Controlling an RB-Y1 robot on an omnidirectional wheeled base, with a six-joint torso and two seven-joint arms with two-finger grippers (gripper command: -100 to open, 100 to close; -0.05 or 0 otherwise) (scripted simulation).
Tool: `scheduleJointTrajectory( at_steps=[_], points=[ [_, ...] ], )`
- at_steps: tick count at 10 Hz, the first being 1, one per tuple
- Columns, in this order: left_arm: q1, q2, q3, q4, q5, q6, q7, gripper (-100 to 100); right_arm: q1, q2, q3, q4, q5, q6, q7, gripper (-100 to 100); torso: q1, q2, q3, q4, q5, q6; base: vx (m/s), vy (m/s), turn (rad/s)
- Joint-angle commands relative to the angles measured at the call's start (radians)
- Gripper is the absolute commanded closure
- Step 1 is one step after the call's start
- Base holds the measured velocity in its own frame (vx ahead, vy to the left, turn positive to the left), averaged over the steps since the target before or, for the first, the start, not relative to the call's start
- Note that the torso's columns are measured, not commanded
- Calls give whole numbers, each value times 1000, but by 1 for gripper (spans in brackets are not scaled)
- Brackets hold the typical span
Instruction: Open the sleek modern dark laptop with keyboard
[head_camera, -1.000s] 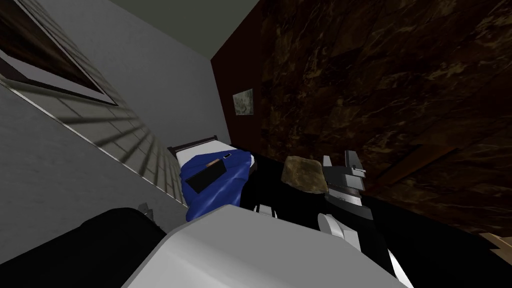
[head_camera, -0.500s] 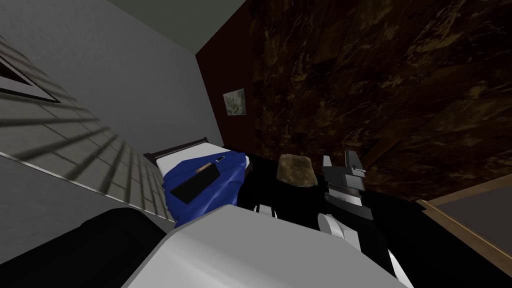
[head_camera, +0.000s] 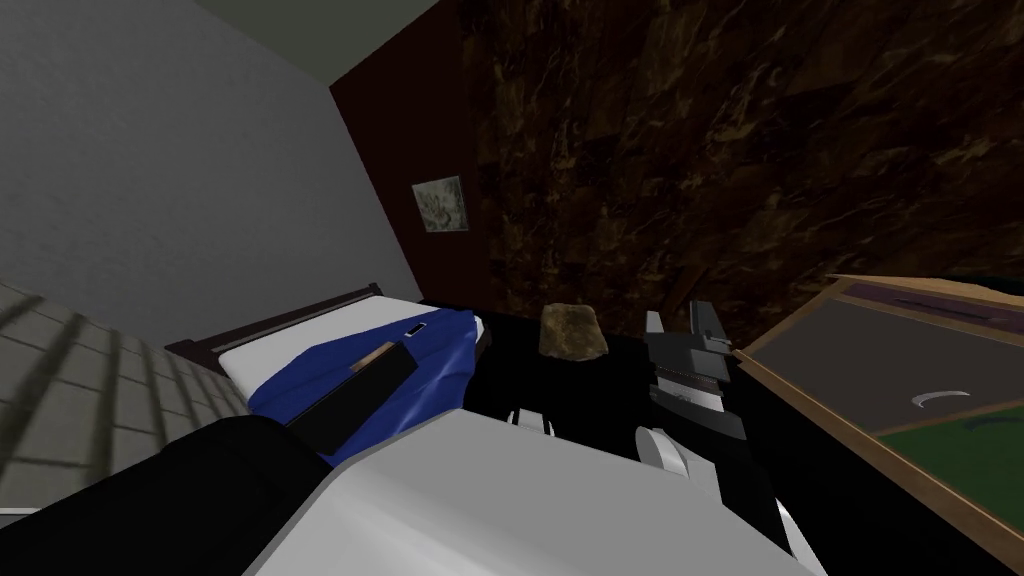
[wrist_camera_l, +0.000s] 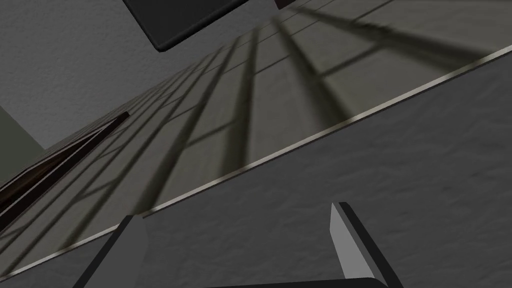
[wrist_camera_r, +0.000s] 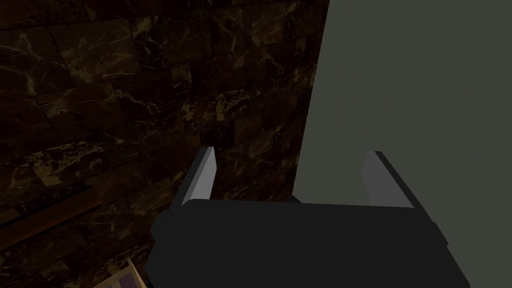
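A flat dark laptop (head_camera: 345, 405) lies on the blue blanket of a bed (head_camera: 300, 345) at the left of the head view, and it looks closed. A brown item (head_camera: 375, 353) peeks out from under its far end, and a small white device (head_camera: 416, 327) rests further up the blanket. My right gripper (head_camera: 678, 322) is raised in front of me, well right of the bed. Its fingers (wrist_camera_r: 202, 175) stand open with nothing between them, facing a dark marbled wall. My left gripper (wrist_camera_l: 240, 235) is open too, pointing at a grey wall.
A brown rock-like lump (head_camera: 572, 330) sits between the bed and my right gripper. A wood-rimmed desk (head_camera: 790, 388) with a dark and green top stands at the right. A small picture (head_camera: 440, 205) hangs on the dark red wall.
I have turned to the right: the bed and laptop slid left and lower in the head view, and the desk came into sight. Both grippers hold as before.
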Motion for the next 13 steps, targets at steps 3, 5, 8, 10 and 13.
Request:
scheduleJointTrajectory(
  at_steps=[3,5,8,10,13],
  points=[
    [-11,12,34,102,40,-17,-28,-100,0,0,0,0,0,0,0,0,-2,0,0,0,-1,0,12,24,-255],
    [-11,11,44,126,52,-22,-38,-100,0,0,0,0,0,0,0,0,-1,1,0,0,0,-1,4,8,-103],
    [-13,11,61,165,71,-30,-54,-100,0,0,0,0,0,0,0,0,0,0,0,0,0,0,4,19,-201],
    [-14,10,74,196,87,-36,-67,-100,0,0,0,0,0,0,0,0,0,0,0,0,0,0,14,31,-288],
    [-15,13,70,189,82,-34,-62,100,0,0,0,0,0,0,0,0,-2,1,1,0,-1,-1,3,8,-16]
  ],
)
